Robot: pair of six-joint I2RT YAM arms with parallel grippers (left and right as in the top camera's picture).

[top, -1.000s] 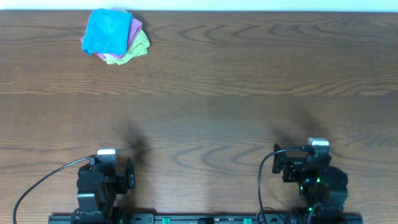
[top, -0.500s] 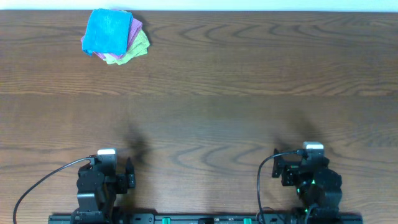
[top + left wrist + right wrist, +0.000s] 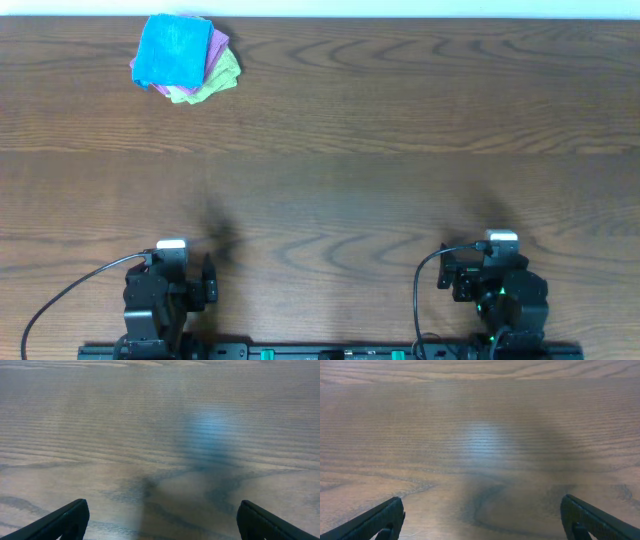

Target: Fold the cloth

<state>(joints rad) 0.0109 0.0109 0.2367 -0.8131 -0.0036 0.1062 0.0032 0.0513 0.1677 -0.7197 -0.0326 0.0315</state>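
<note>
The sky-blue cloth lies folded at the table's far left corner, on top of a purple folded cloth and a yellow-green folded cloth. My left gripper rests at the near left edge, open and empty; in the left wrist view its fingers stand wide apart over bare wood. My right gripper rests at the near right edge, open and empty; the right wrist view shows only wood between its fingers. Both grippers are far from the cloth.
The wooden table spans the whole view, with its far edge at the top. A black cable loops by the left arm base. A rail runs along the near edge.
The right arm has drawn back slightly toward the near edge and settled. The left arm and the cloth stack have not moved.
</note>
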